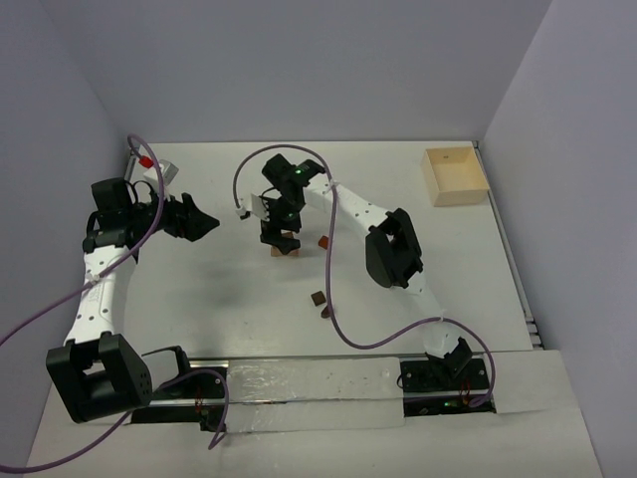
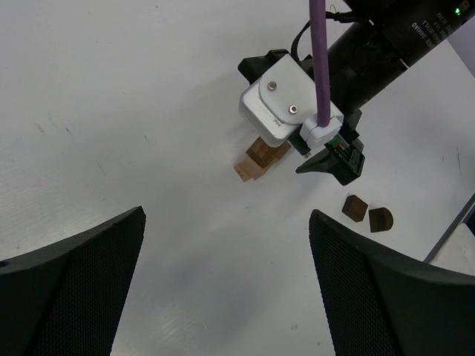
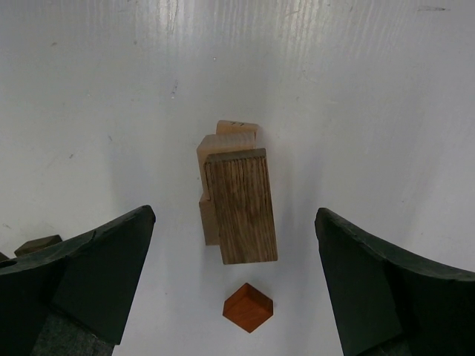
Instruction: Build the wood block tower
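The tower stands on the white surface about midway across and slightly left of centre. It has pale tan pieces at the bottom and one dark brown grained block on top. The dark block overhangs the tan pieces on one side. The right gripper is placed over the tower with its jaws spread wide, one to each side, and a visible gap between each jaw and the wood, so it holds nothing. The left gripper is well to the left of the tower and points towards it. Its jaws are also spread and hold nothing. A small red cube lies just beside the tower's foot, not touching it. Two small dark blocks lie close together nearer the arm bases, to the right of the tower. A pale wooden box sits at the far right corner.
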Motion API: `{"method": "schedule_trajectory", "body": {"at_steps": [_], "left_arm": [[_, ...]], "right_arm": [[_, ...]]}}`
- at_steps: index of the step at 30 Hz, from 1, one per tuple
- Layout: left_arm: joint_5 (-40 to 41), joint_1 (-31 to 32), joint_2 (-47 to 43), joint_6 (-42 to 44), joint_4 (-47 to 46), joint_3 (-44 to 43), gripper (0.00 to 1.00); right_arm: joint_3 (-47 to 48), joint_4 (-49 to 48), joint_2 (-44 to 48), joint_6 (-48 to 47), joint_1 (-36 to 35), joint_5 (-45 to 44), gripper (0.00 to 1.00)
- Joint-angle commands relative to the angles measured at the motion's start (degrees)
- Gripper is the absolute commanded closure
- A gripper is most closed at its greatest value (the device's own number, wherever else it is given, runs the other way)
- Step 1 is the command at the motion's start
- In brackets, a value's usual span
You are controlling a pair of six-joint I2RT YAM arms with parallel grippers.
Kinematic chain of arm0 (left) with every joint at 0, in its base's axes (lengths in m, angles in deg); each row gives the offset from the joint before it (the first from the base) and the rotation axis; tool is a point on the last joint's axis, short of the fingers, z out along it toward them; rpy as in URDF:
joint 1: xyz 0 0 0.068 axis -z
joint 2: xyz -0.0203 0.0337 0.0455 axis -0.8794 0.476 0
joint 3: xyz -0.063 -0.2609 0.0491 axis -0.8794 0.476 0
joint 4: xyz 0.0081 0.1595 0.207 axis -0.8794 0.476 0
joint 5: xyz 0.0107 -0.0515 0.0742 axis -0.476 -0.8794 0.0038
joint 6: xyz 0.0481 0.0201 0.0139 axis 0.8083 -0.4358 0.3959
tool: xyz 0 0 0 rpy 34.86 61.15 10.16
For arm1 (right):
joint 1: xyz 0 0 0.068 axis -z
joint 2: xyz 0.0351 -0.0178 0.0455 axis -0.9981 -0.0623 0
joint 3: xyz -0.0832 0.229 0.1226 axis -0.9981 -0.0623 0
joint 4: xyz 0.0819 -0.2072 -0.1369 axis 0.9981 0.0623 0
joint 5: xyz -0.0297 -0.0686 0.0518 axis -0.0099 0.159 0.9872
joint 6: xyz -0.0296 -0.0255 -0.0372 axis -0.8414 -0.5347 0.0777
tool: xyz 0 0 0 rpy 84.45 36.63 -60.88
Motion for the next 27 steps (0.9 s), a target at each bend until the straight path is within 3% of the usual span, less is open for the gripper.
{"method": "schedule_trajectory", "body": {"at_steps": [1, 9, 22, 27], "left_arm": [[-1.98, -0.41, 0.31, 1.26, -1.87, -0.32, 0.03], [-1.82, -0.36, 0.52, 1.50, -1.72, -0.85, 0.03], [-1.12, -0.36, 0.41, 1.69, -2.13, -0.59, 0.03], [-1.29, -0.44, 0.66, 1.86, -2.04, -0.93, 0.03]], "right_arm": [[0.09, -1.86, -1.71, -0.40, -1.21, -0.78, 0.04], [-1.58, -2.76, -2.65, 0.01, -1.66, -0.72, 0.06], [-3.99, -5.62, -3.56, 2.18, -1.75, -1.49, 0.31], [-5.20, -6.98, -3.48, 2.18, -1.84, -2.09, 0.33]]}}
